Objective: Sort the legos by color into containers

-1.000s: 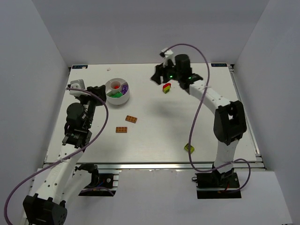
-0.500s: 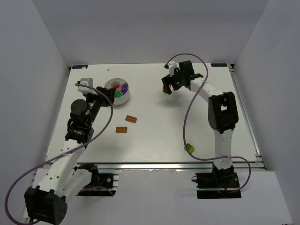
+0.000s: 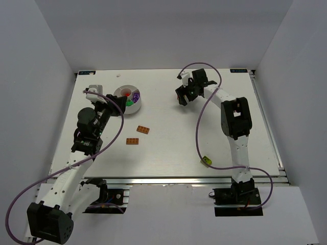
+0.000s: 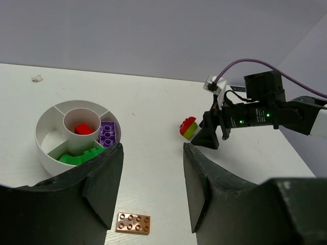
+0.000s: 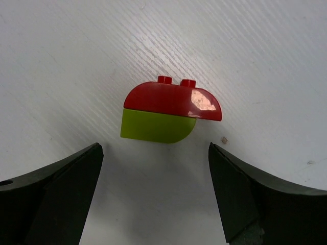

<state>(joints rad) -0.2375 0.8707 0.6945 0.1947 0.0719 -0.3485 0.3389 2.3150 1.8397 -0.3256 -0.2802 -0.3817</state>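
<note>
A red-over-lime lego [image 5: 171,112] lies on the white table just beyond the tips of my right gripper [image 5: 154,148], which is open and empty; the left wrist view shows that lego [image 4: 188,127] beside the gripper [image 4: 215,138]. From above, the right gripper [image 3: 181,98] covers it. The round white divided container [image 3: 127,98] holds a red brick [image 4: 84,128] in its centre cup, a purple one [image 4: 107,133] and green ones [image 4: 79,154]. My left gripper [image 4: 153,145] hovers open and empty beside the dish [image 4: 46,153]. Two orange plates [image 3: 143,129] [image 3: 133,141] and a lime-green block [image 3: 205,161] lie loose.
One orange plate [image 4: 133,223] lies under the left gripper's view. A tiny white scrap [image 3: 118,75] sits near the back edge. Grey walls close in the table on three sides. Purple cables loop over both arms.
The left gripper has opened and shifted slightly right toward the dish. The right gripper has opened wider and come down over the red-and-lime lego, its elbow swinging toward the back.
</note>
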